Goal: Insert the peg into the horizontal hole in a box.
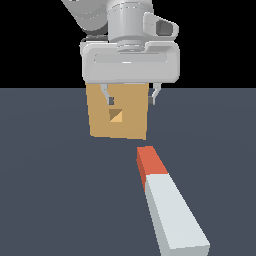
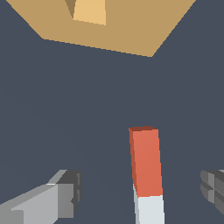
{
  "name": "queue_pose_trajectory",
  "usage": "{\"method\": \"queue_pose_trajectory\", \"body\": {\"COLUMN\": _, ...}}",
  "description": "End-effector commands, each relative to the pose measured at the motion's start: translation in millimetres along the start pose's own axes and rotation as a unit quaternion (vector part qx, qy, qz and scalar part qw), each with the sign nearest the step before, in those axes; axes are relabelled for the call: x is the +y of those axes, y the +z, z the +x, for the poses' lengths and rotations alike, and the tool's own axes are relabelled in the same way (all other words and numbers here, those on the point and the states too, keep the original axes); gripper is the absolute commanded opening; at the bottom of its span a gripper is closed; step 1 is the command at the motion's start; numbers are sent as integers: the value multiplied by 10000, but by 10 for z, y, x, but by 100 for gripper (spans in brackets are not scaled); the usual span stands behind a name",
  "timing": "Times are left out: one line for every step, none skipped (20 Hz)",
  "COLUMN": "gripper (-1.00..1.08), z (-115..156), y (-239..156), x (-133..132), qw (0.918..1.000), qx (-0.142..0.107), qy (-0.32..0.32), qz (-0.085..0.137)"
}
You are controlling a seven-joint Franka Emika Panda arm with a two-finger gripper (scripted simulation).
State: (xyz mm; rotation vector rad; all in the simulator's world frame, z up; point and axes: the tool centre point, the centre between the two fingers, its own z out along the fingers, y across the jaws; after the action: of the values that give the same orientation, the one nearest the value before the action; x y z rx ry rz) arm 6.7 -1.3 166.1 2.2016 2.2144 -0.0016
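Peg (image 1: pixel 169 202) lies flat on the dark table (image 1: pixel 55 200), running from the lower right of the exterior frame up toward the centre, its red end pointing at the box (image 1: pixel 118 114) but well apart from it. Our claw (image 1: pixel 131 96) hangs high in the upper centre of that frame, in front of the box's top edge, fingers spread wide and holding nothing. We judge the step in hand to be the reach and grasp, not yet begun. To do it well we should come down over the peg with the fingers straddling its narrow width, square to its long axis, and take it on the pale section rather than at the red tip, so the leading end stays free to enter the hole (image 1: pixel 116 115). A crooked grip would probably tilt the bar and make it catch on the hole's edge. The exterior view shows us the whole peg, the box face and the small square hole at its centre. The wrist view shows only the red end (image 2: pixel 146 161) and a little of the pale part, but it tells us that the peg sits between the two fingers (image 2: pixel 65 192), closer to one than the other, with bare table separating it from the box (image 2: pixel 131 26).
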Motion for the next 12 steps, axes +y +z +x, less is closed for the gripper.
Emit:
{"method": "queue_pose_trajectory", "body": {"gripper": 100, "z": 0, "y": 0, "x": 0, "qw": 10000, "qx": 0, "qy": 0, "qz": 0}}
{"method": "queue_pose_trajectory", "body": {"gripper": 100, "z": -4, "y": 2, "x": 1, "qw": 10000, "qx": 0, "qy": 0, "qz": 0}}
{"method": "queue_pose_trajectory", "body": {"gripper": 100, "z": -11, "y": 7, "x": 3, "qw": 10000, "qx": 0, "qy": -3, "qz": 0}}
{"method": "queue_pose_trajectory", "body": {"gripper": 100, "z": -25, "y": 16, "x": 6, "qw": 10000, "qx": 1, "qy": -7, "qz": 1}}
{"method": "queue_pose_trajectory", "body": {"gripper": 100, "z": -45, "y": 29, "x": 11, "qw": 10000, "qx": 2, "qy": -12, "qz": 2}}
{"method": "queue_pose_trajectory", "body": {"gripper": 100, "z": -71, "y": 45, "x": 18, "qw": 10000, "qx": 3, "qy": -17, "qz": 2}}
{"method": "queue_pose_trajectory", "body": {"gripper": 100, "z": -102, "y": 64, "x": 25, "qw": 10000, "qx": 4, "qy": -26, "qz": 4}}
{"method": "queue_pose_trajectory", "body": {"gripper": 100, "z": -139, "y": 88, "x": 35, "qw": 10000, "qx": 6, "qy": -35, "qz": 5}}
{"method": "queue_pose_trajectory", "body": {"gripper": 100, "z": -181, "y": 115, "x": 46, "qw": 10000, "qx": 7, "qy": -46, "qz": 7}}
{"method": "queue_pose_trajectory", "body": {"gripper": 100, "z": -230, "y": 146, "x": 59, "qw": 10000, "qx": 9, "qy": -58, "qz": 8}}
{"method": "queue_pose_trajectory", "body": {"gripper": 100, "z": -284, "y": 180, "x": 73, "qw": 10000, "qx": 12, "qy": -72, "qz": 10}}
{"method": "queue_pose_trajectory", "body": {"gripper": 100, "z": -343, "y": 219, "x": 89, "qw": 10000, "qx": 14, "qy": -87, "qz": 13}}
